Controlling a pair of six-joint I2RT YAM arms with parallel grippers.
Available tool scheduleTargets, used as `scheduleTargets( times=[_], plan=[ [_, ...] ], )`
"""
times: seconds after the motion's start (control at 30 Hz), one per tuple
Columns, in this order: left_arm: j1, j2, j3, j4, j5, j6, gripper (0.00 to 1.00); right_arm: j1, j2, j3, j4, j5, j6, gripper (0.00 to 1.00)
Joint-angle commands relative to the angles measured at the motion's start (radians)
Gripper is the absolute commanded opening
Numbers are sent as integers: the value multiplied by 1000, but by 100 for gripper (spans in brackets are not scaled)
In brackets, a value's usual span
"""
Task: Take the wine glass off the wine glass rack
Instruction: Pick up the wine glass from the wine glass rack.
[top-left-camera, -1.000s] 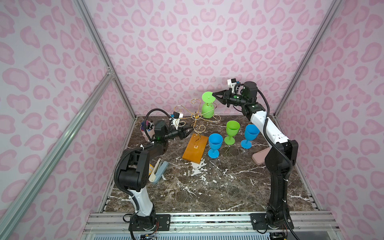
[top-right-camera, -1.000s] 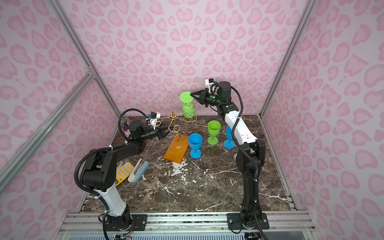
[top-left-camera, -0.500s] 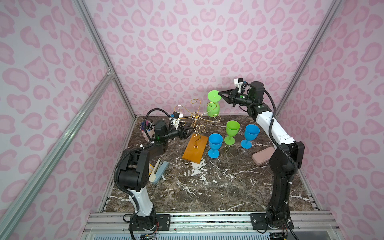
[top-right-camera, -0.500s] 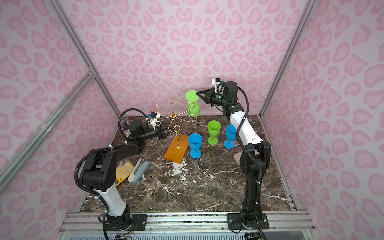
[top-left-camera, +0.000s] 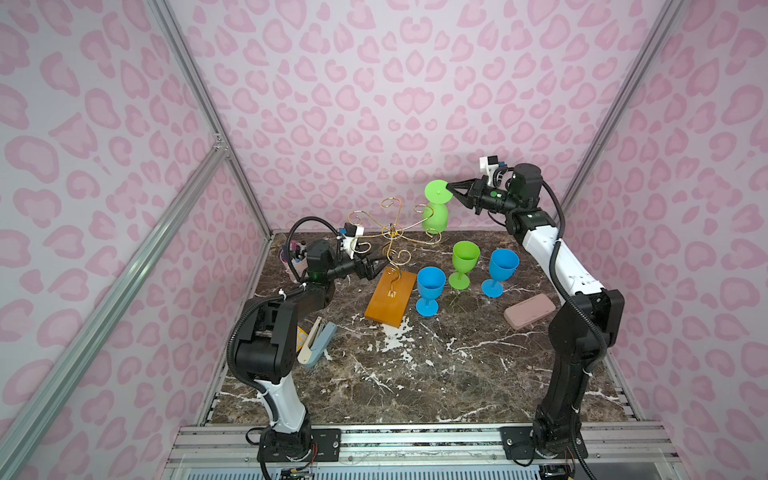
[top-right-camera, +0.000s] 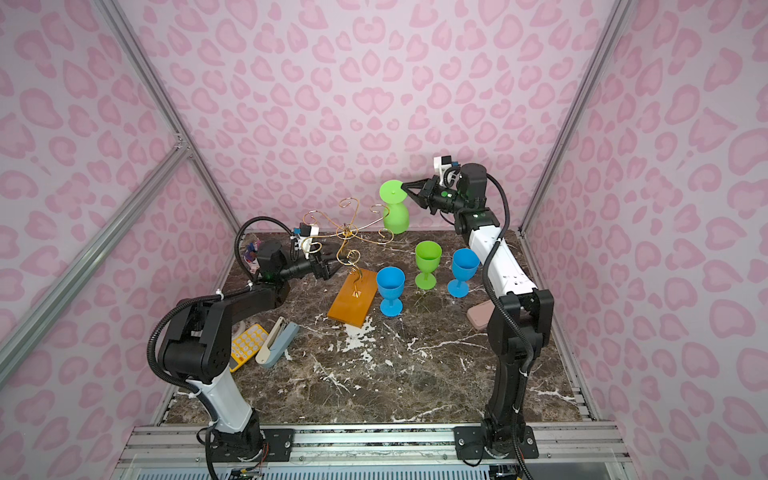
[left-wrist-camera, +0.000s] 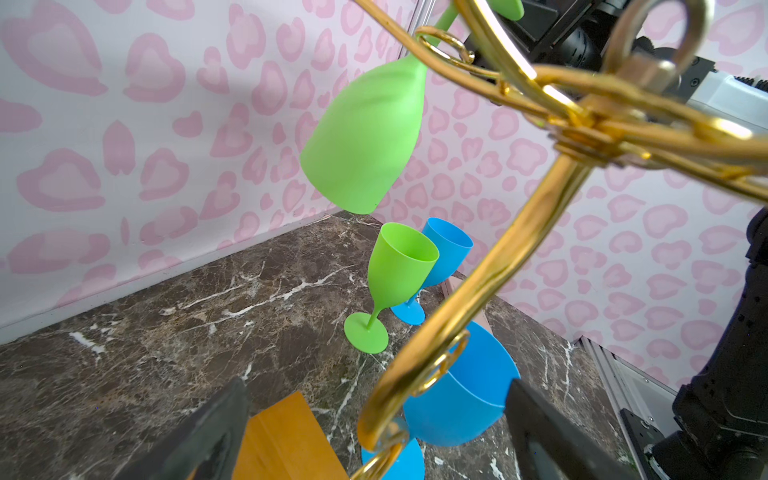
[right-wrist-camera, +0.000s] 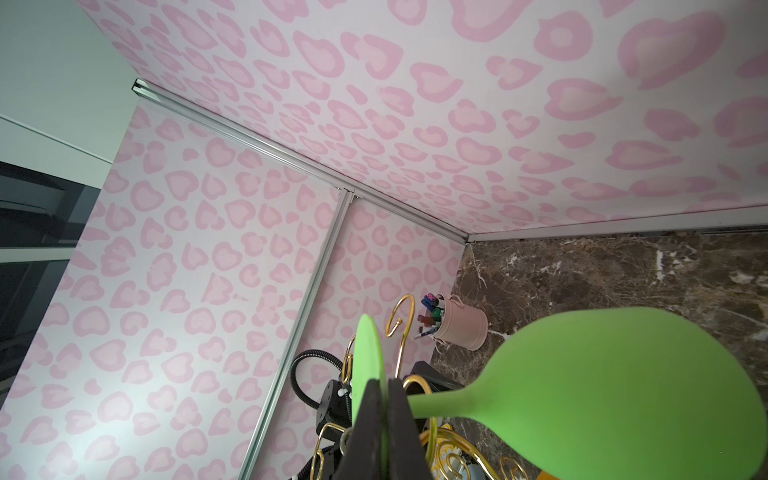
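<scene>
The wine glass rack (top-left-camera: 391, 236) (top-right-camera: 347, 232), gold wire on an orange wooden base (top-left-camera: 390, 297), stands mid-table. A green wine glass (top-left-camera: 435, 214) (top-right-camera: 395, 216) hangs upside down just off the end of a right-hand scroll arm; whether it touches the arm I cannot tell. My right gripper (top-left-camera: 451, 192) (right-wrist-camera: 386, 415) is shut on its round foot, and the bowl (right-wrist-camera: 623, 395) points down. My left gripper (top-left-camera: 376, 266) (left-wrist-camera: 376, 436) stands open on either side of the rack's wavy stem (left-wrist-camera: 478, 282), its fingers (left-wrist-camera: 216, 432) apart from the wire.
Two blue glasses (top-left-camera: 429, 289) (top-left-camera: 500, 270) and a green glass (top-left-camera: 463, 264) stand upright right of the rack. A pink case (top-left-camera: 530, 311) lies near the right arm. A stapler (top-left-camera: 316, 343), a yellow calculator (top-right-camera: 247, 345) and a pink pen cup (right-wrist-camera: 459, 328) sit at the left.
My right gripper has carried the green glass to the right, outward along the scroll arm. My left gripper has opened wide around the rack's stem.
</scene>
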Motion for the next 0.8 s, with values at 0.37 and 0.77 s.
scheduleTargets(
  times=[0.37, 0.77],
  plan=[
    [17, -65, -73, 20, -10, 19, 98, -45, -71, -87, 42, -26, -29, 0],
    [23, -150, -156, -51, -9, 80, 98, -66, -121, -100, -46, -4, -110, 0]
  ],
)
